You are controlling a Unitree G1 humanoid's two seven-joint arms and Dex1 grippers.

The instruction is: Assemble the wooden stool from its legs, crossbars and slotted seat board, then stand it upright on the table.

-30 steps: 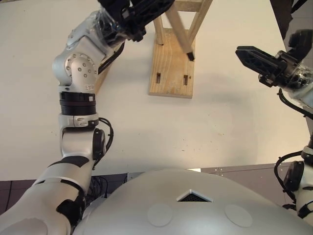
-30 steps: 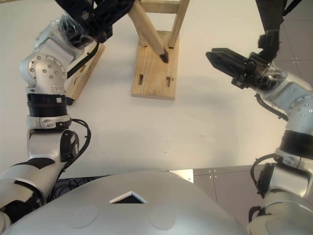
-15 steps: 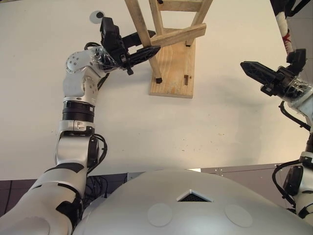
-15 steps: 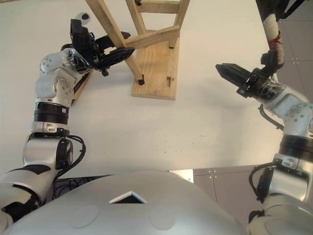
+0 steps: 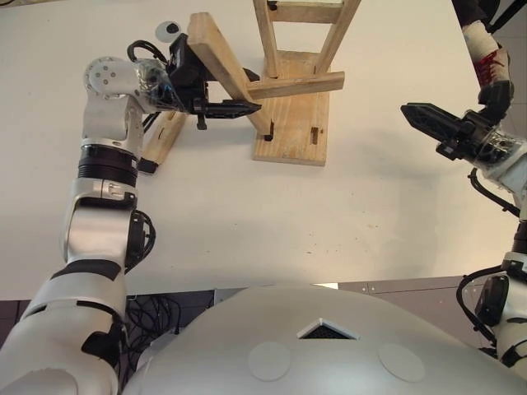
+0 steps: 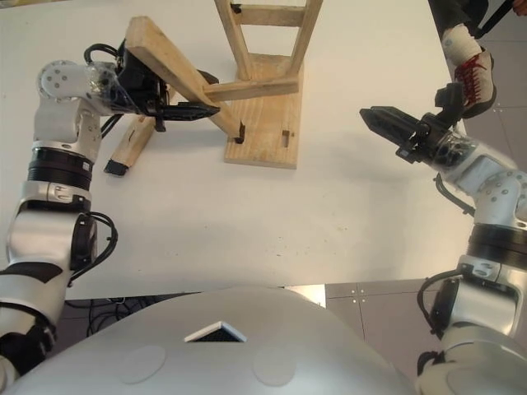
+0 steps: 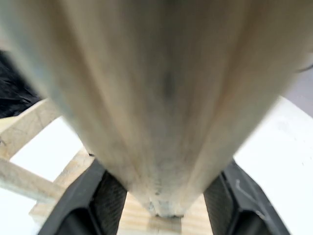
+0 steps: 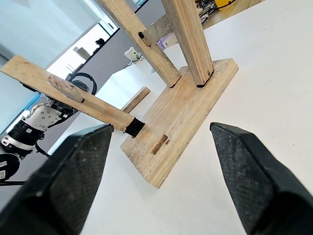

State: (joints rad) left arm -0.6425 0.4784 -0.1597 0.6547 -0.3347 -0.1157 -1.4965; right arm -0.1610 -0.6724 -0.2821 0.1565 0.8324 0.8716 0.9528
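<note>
White desk (image 5: pixel 329 230) spreads under both my arms, and the seat board (image 5: pixel 290 140) lies flat on it, so I place everything else from that board.

I count four legs. Two standing legs (image 5: pixel 266 33) rise from the board's far end, joined high up by the upper crossbar (image 5: pixel 306 10). The tilted leg (image 5: pixel 216 49) is clamped in my left hand (image 5: pixel 245 90), one black finger on either side of it. It slants down from beyond the board's left edge. Its dark-capped foot meets the board at the near-left slot (image 6: pixel 241 132), though I cannot tell whether it is seated in it. The loose leg (image 5: pixel 169 136) lies flat on the desk beside the board's left edge, not touching it.

I count two crossbars. Besides the upper one, a lower crossbar (image 5: pixel 300 84) runs from the tilted leg across above the board toward its right edge, passing on my side of the standing legs.

At the board's near end I see two slots, and the near-right slot (image 5: pixel 314 132) is bare.

My right hand (image 6: pixel 377 122) hangs above the desk well off the board's right edge, fingers spread wide and holding nothing, pointed toward the board.
</note>
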